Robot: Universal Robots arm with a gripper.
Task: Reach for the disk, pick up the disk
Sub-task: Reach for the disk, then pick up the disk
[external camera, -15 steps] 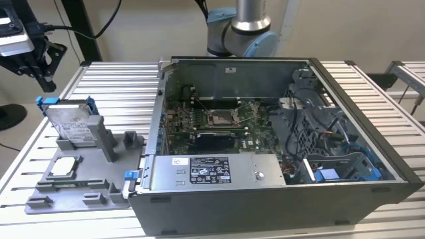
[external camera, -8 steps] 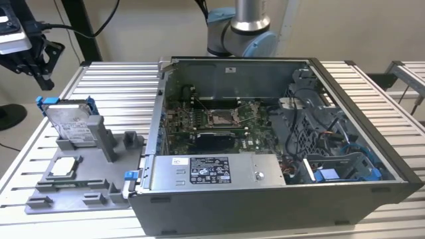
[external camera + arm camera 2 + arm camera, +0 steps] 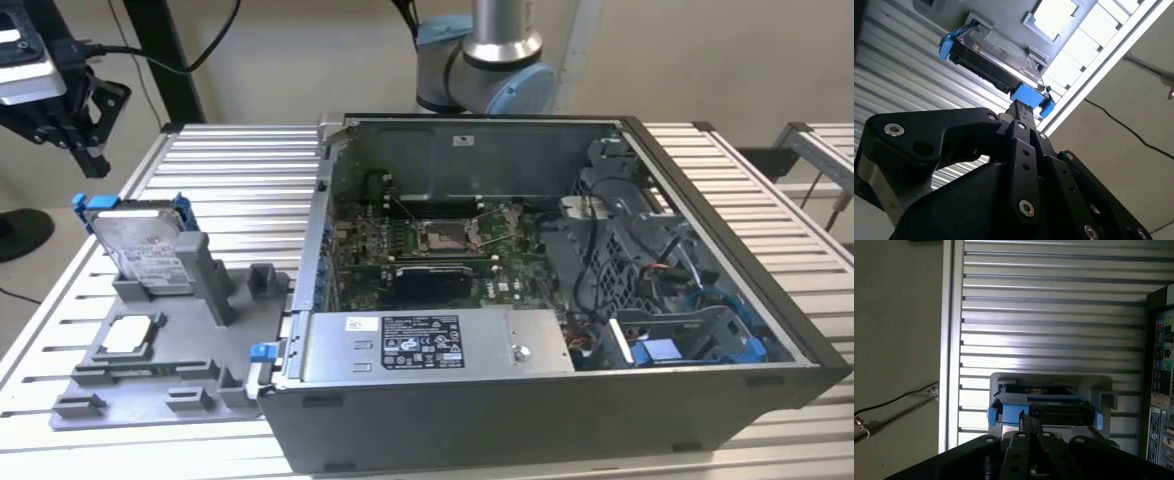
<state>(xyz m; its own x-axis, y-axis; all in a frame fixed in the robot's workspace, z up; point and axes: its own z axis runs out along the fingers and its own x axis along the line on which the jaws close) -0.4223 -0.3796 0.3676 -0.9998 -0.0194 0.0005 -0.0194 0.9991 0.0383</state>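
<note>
Exterior view: one bench [image 3: 227,160] with one open computer case [image 3: 534,420], one grey stand [image 3: 200,330], one disk [image 3: 138,243] standing up in that stand, and one little chip [image 3: 130,334]. One hand [image 3: 91,166] hangs close above the disk, closed and empty. Reaching step, I think; gripping calls for opening first.

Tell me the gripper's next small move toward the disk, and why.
Probably open the gripper. Its fingers look shut together and are lined up over the upper edge of the disk, which stands upright in its grey holder. The exterior view shows a gap between gripper and disk.
</note>
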